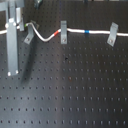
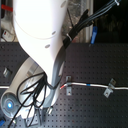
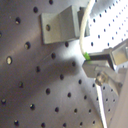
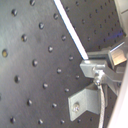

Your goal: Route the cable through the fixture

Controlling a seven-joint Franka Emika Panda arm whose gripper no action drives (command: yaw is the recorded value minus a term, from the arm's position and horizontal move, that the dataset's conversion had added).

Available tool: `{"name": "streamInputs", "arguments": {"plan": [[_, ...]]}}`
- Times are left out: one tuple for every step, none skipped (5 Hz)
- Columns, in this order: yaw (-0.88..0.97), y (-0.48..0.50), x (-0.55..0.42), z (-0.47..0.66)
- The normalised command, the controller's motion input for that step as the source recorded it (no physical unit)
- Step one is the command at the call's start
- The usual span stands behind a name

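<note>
The white cable (image 1: 75, 30) runs across the black perforated board, with a red band (image 1: 61, 31) and a blue band (image 1: 87, 31). It passes an upright middle clip (image 1: 63, 32) and a right clip (image 1: 113, 34). The fixture (image 1: 30, 34), the left slanted clip, stands right by my gripper (image 1: 19, 26); the cable sags just past it. In the first wrist view my gripper (image 3: 89, 59) is shut on the cable (image 3: 81, 35), a short way from the fixture (image 3: 62, 25). The second wrist view shows the cable (image 4: 72, 30) entering the fingers (image 4: 95, 67) beside the clip (image 4: 87, 100).
The white arm (image 2: 40, 35) with its black hose bundle fills the second exterior view's left, hiding the board beneath. A tall grey upright (image 1: 12, 47) stands at the first exterior view's left. Bare board (image 1: 70, 90) lies in front of the clips.
</note>
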Motion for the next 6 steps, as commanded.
{"name": "streamInputs", "arguments": {"plan": [[0.03,0.084,0.405,-0.01],[0.02,0.077,0.526,-0.01],[0.0,-0.016,0.285,0.0],[0.17,-0.063,0.011,0.0],[0.33,-0.069,-0.054,0.05],[0.21,-0.005,-0.047,0.26]]}}
